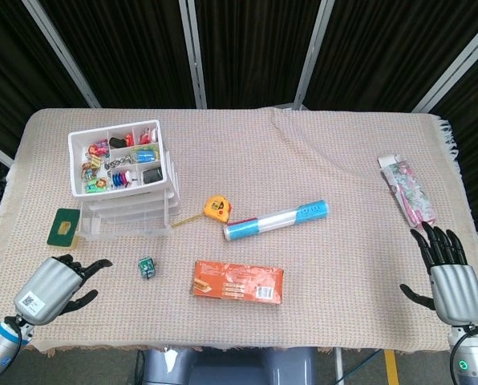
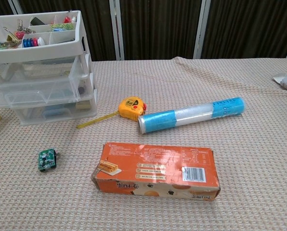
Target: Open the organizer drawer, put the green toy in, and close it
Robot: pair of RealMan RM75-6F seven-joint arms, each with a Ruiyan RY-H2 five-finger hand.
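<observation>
From above, head view: cloth-covered table (image 1: 303, 152) bearing the following. White organizer (image 1: 123, 180), far left, open tray of small oddments on top, clear drawers stacked beneath; whether any drawer stands out cannot be told from this angle. Green toy (image 1: 147, 267), small, lying loose on the cloth just in front of the organizer, held by nothing. Green-and-yellow sponge (image 1: 64, 225) flat beside the organizer's left foot. Yellow tape measure (image 1: 216, 208), tongue drawn out toward the drawers. Blue-and-clear tube (image 1: 275, 220) lying aslant at centre. Orange box (image 1: 239, 281) flat, near the front edge. Pink packet (image 1: 407, 190) far right. Left hand (image 1: 53, 288), low at the front-left corner, fingers loosely apart, empty, near the toy but apart from it; judged placed to reach either drawer or toy. Right hand (image 1: 447, 277), front-right, fingers spread, empty, well apart from everything; judged parked clear.

Chest view: drawers seen front-on, one upper drawer seemingly a little proud of the stack; toy on the cloth, not inside. Neither hand appears.
</observation>
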